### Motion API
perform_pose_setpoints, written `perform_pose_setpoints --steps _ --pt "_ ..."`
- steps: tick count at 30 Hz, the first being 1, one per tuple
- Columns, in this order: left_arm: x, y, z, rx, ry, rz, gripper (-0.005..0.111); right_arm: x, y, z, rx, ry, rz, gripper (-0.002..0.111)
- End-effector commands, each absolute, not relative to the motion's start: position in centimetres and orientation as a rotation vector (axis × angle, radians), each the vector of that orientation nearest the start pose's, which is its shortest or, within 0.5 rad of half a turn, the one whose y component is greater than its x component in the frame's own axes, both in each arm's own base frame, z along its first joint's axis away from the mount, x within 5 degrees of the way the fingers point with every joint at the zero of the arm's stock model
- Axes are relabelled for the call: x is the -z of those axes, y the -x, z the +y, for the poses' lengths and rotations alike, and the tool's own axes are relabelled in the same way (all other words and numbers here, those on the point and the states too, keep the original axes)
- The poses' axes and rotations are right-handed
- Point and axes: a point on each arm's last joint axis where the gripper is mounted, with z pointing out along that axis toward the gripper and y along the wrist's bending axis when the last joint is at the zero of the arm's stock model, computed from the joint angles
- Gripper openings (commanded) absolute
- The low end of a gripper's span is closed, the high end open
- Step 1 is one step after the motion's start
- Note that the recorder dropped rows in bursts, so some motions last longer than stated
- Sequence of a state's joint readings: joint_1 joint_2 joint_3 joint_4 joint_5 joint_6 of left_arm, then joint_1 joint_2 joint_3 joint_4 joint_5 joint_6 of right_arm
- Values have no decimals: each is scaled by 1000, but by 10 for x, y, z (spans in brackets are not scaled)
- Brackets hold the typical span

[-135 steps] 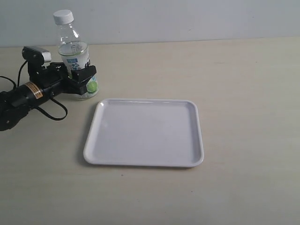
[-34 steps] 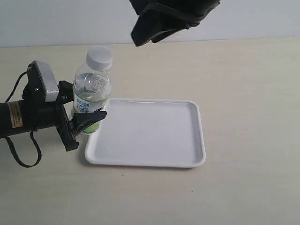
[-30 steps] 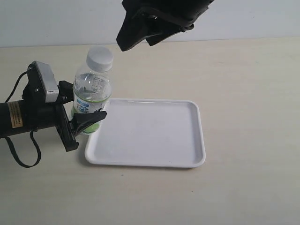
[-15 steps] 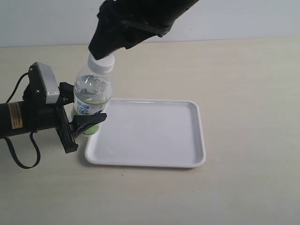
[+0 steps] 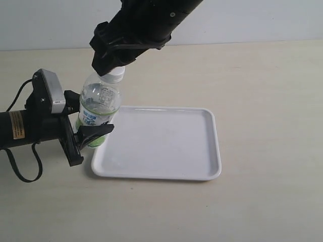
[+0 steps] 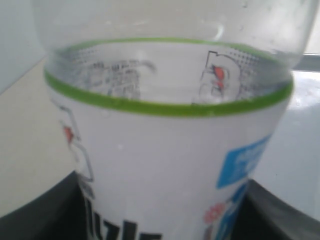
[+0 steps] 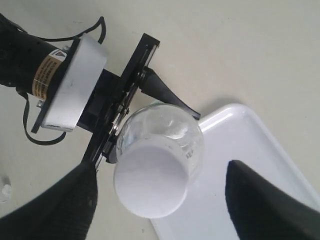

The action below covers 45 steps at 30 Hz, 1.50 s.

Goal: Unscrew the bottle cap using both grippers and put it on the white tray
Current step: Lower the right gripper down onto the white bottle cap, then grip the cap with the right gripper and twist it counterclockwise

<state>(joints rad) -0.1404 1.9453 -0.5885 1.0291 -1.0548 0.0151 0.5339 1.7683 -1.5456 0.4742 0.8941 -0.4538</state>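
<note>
Where the exterior view took in the whole bench (image 5: 262,80), it recorded:
- The bottle (image 5: 98,103), toward the bench's left edge, leaning slightly, its base just beside the left rim of the white tray (image 5: 166,146). Whether the base touched the bench could not be told.
- The left gripper (image 5: 93,115), lying low and level from the left edge and clamped on the bottle's labelled lower half, one black finger (image 5: 96,131) across the front.
- The right gripper (image 5: 112,65), reaching down from the far edge and across the middle. It covered the top of the bottle cap (image 5: 117,74), so only the cap's lower ribbed band showed and the spread of the jaws did not.

Left wrist view:
- The bottle (image 6: 165,150) filling the picture, with a green band above the white label.
- Dark fingers (image 6: 35,220) pressed on both sides.
- A strip of the white tray (image 6: 305,125) behind.
- No cap or right gripper in this view.

Right wrist view, looking down at a slant:
- The bottle cap (image 7: 150,187), screwed on the neck.
- The right gripper's fingers (image 7: 55,210) spread, one on each side of the cap with a gap between, not touching it.
- Below, the left gripper's grey block (image 7: 70,90) and yellow label (image 7: 45,75).
- A corner of the white tray (image 7: 250,140).
</note>
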Motion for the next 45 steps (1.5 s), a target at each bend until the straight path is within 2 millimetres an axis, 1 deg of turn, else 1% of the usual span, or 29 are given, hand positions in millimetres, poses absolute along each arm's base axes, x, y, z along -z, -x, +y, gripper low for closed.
perform_pose_setpoints --steps 1,13,16,21,24,25,30,31,37,42,45 --pt "-113 -274 -109 525 -1190 1484 0 -312 -322 229 -614 975 2354 69" --pt "-115 -273 -110 537 -1183 1465 0 -303 -325 231 -616 986 2387 68" --pt "-115 -273 -110 537 -1183 1465 0 -303 -326 231 -614 982 2382 64" --pt "-115 -273 -110 537 -1183 1465 0 -303 -326 231 -614 982 2382 53" --pt "-115 -273 -110 537 -1183 1465 0 -303 -326 231 -614 982 2382 45" --pt "-115 -273 -110 537 -1183 1465 0 -303 -326 231 -614 982 2382 39" --pt "-115 -273 -110 543 -1192 1459 0 -303 -326 231 -613 982 2378 5" --pt "-115 -272 -110 545 -1196 1457 0 -303 -326 231 -612 985 2376 0" --pt "-115 -272 -110 553 -1196 1461 0 -303 -326 231 -581 1072 2322 0" --pt "-115 -272 -111 557 -1195 1458 0 -303 -327 231 -525 1224 2222 0" --pt "-115 -271 -111 563 -1200 1451 0 -304 -329 232 -499 1247 2175 0"
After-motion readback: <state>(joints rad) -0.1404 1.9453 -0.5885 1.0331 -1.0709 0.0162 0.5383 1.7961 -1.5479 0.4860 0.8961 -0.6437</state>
